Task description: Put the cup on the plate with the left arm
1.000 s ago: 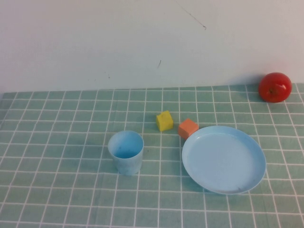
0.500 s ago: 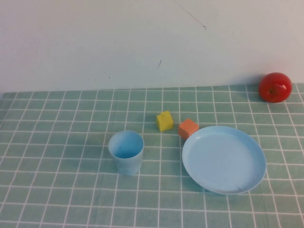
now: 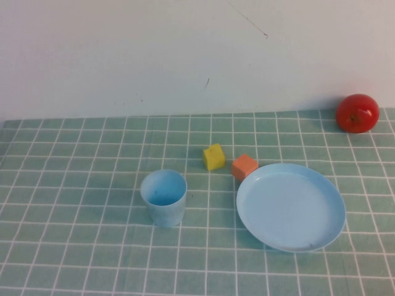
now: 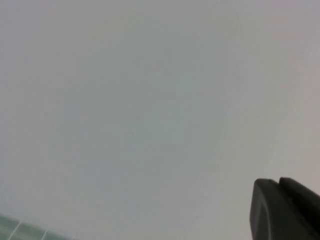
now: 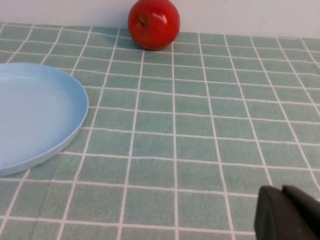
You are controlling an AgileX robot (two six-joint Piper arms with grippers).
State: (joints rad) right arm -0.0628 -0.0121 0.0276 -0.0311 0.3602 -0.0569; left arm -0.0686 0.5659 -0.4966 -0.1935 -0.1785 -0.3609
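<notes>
Starting from this layout, you have the cup [image 3: 163,197] standing upright and mouth-up on the green checked tabletop [image 3: 74,185], left of the plate [image 3: 291,206] and clearly apart from it. A yellow block [image 3: 213,156] and an orange block [image 3: 244,166] lie behind the gap between them; the orange block sits just beside the plate's far rim. A red apple [image 3: 357,113] rests well apart at the far right, near the wall.

Neither arm appears in the high view. The left end effector [image 4: 285,210] shows only as a dark corner in its wrist view, aimed mostly at the blank wall; it is fully shut. The right end effector [image 5: 287,212] is likewise only a dark corner, near the plate and apple [image 5: 153,23], and it is also fully shut.

Expect the cup to be light, thin-walled plastic with a smooth, tapered side. It probably flexes under pressure and may slip upward out of a hard squeeze. Take hold across the wall near the rim, or with one finger inside the mouth, using moderate force. The left arm is already moving.
</notes>
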